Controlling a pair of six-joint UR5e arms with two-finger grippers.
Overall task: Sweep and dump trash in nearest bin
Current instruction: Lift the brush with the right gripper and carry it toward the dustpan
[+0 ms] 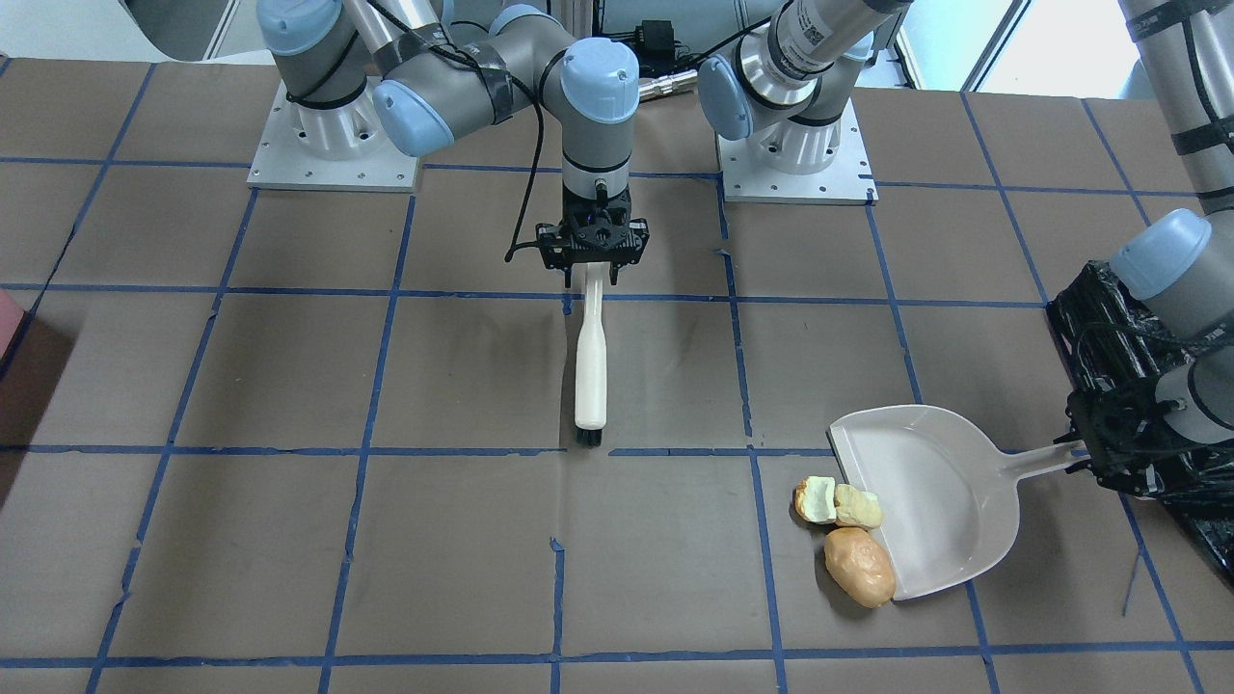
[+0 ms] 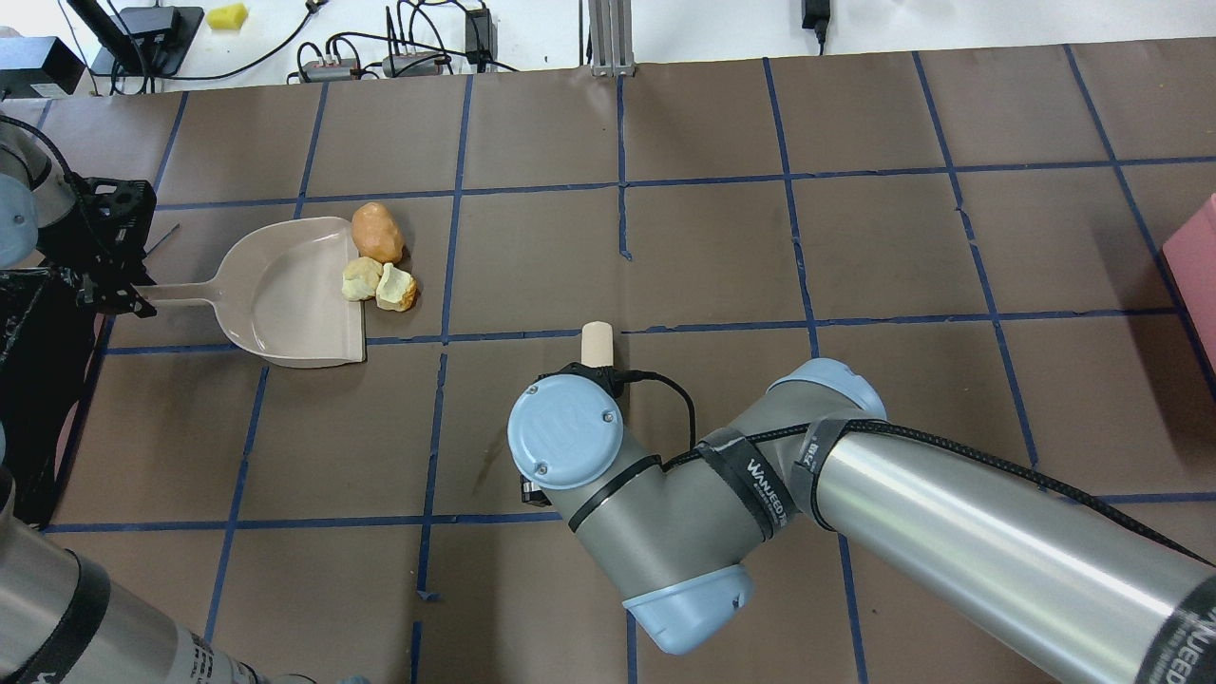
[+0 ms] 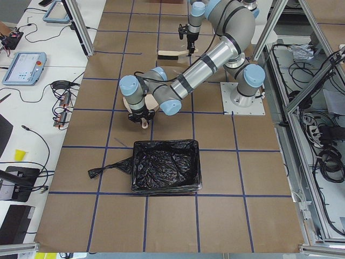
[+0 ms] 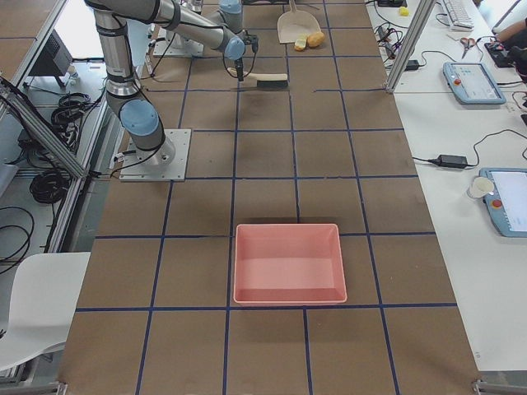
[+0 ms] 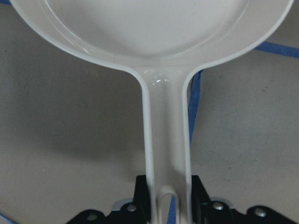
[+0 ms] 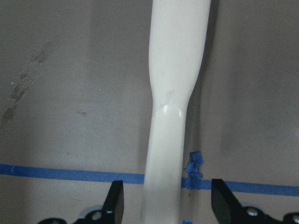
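The trash lies at the open lip of the beige dustpan [image 1: 930,496]: a tan potato-shaped lump [image 1: 858,566] and two pale yellow-green chunks [image 1: 816,499] [image 1: 858,507], all on the table and all but one chunk touching the pan's edge. My left gripper [image 1: 1085,458] is shut on the dustpan handle [image 5: 166,140]. A white brush [image 1: 590,371] rests on the table with its handle raised and dark bristles at its far end. My right gripper [image 1: 595,275] is open around the brush handle [image 6: 170,93], with its fingers [image 6: 114,200] apart from it. The black-bagged bin [image 3: 164,164] stands close behind my left arm.
An open pink tub [image 4: 288,263] stands far off at the table's right end and shows at the edge of the overhead view [image 2: 1199,256]. Blue tape lines grid the brown table [image 1: 289,540]. My left arm's wrist [image 1: 1171,270] hangs beside the bin.
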